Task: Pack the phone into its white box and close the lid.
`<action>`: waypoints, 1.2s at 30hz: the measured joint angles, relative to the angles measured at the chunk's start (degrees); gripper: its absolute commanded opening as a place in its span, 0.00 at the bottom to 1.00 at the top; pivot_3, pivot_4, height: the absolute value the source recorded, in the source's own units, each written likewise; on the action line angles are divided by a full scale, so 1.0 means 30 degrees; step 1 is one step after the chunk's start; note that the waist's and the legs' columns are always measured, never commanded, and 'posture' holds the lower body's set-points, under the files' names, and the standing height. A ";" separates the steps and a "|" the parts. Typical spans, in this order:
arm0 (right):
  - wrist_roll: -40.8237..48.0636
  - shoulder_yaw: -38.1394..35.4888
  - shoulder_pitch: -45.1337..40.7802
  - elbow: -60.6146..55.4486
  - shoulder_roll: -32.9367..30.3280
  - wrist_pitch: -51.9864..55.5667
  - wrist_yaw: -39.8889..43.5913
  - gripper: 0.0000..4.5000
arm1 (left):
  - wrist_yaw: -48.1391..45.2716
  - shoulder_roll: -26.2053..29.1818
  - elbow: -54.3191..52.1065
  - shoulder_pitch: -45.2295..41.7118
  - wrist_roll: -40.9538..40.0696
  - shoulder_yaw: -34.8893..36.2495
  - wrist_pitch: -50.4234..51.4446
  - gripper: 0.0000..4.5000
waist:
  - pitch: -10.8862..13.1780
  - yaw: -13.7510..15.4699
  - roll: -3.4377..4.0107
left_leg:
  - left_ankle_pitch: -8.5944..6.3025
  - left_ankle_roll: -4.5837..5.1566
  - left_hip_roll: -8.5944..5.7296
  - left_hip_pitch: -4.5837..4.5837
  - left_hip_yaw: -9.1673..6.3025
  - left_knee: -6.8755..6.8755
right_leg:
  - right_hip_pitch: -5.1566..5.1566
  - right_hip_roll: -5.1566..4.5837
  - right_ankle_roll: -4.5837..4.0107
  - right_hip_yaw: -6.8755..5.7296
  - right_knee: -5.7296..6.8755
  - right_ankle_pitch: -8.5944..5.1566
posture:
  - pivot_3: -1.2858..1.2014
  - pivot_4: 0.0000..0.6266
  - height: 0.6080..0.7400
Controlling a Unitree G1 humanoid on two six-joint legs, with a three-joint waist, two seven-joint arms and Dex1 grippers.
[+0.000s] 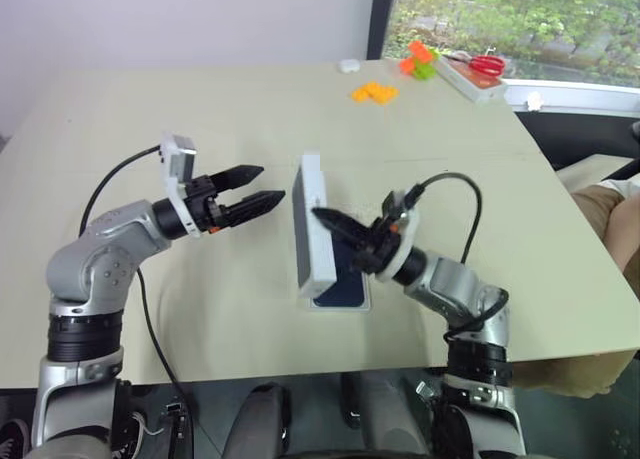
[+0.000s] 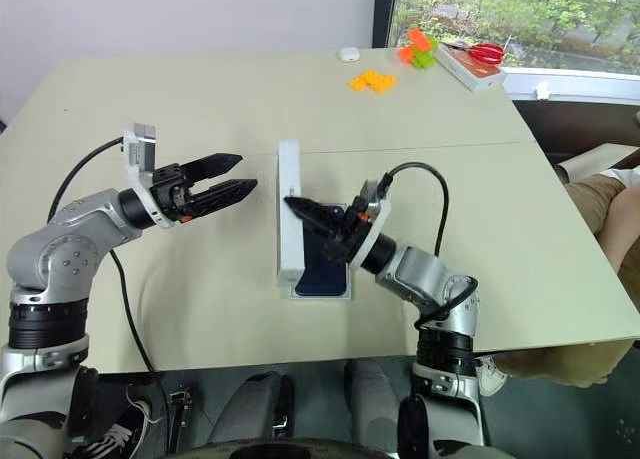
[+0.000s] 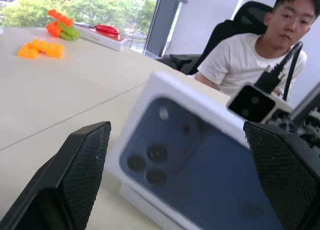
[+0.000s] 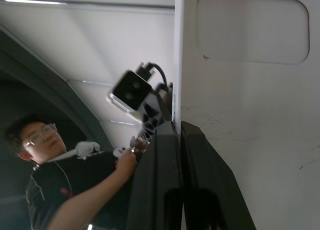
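The lid [image 1: 309,229] stands on edge, tilted over the white box [image 1: 338,297] where the phone [image 1: 340,284] lies, mid-table [image 1: 200,109]. The right hand [image 1: 322,217] is clenched on the lid's edge. The left hand [image 1: 258,187] hovers released just beside the lid's printed face. Orange blocks [image 1: 375,93], scissors [image 1: 487,64] and a seated person [image 3: 250,54] lie beyond.

You see the white cardboard lid [image 1: 312,222] standing on edge just ahead of your right gripper [image 1: 322,217], over the dark navy-blue phone [image 1: 340,288] in the white box [image 1: 364,301]; your left gripper [image 1: 256,187] hovers left of it.
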 measured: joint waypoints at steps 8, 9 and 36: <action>0.0011 0.1029 -0.0006 0.0035 0.0100 -0.0758 0.0560 0.00 | -0.0776 0.1185 -0.0550 0.1301 -0.0656 0.0137 0.0742 0.37 | 0.0000 0.0018 0.0000 | 0.0001 -0.0001 0.0017 0.0003 -0.0012 0.0005 | 0.0003 0.0028 0.0001 0.0001 0.0001 -0.0006 | 0.52 0.24 1.00; 0.0011 0.1184 0.0003 0.0037 0.0127 -0.0797 0.0579 0.00 | -0.0788 0.1187 -0.0602 0.1339 -0.0729 0.0141 0.0762 0.24 | 0.0000 0.0019 0.0000 | 0.0001 -0.0001 0.0015 0.0002 -0.0011 0.0005 | 0.0002 0.0026 0.0002 0.0001 0.0000 -0.0006 | 0.52 0.24 1.00; -0.0249 0.3693 0.1018 0.0381 -0.3055 -0.3974 0.0763 0.31 | -0.0699 0.0146 -0.1251 0.3269 0.1340 -0.2155 -0.0766 0.00 | -0.0004 0.0085 -0.0007 | -0.0001 0.0001 -0.0004 0.0001 0.0000 0.0016 | 0.0019 0.0004 0.0016 0.0019 -0.0013 -0.0013 | 0.52 0.24 1.00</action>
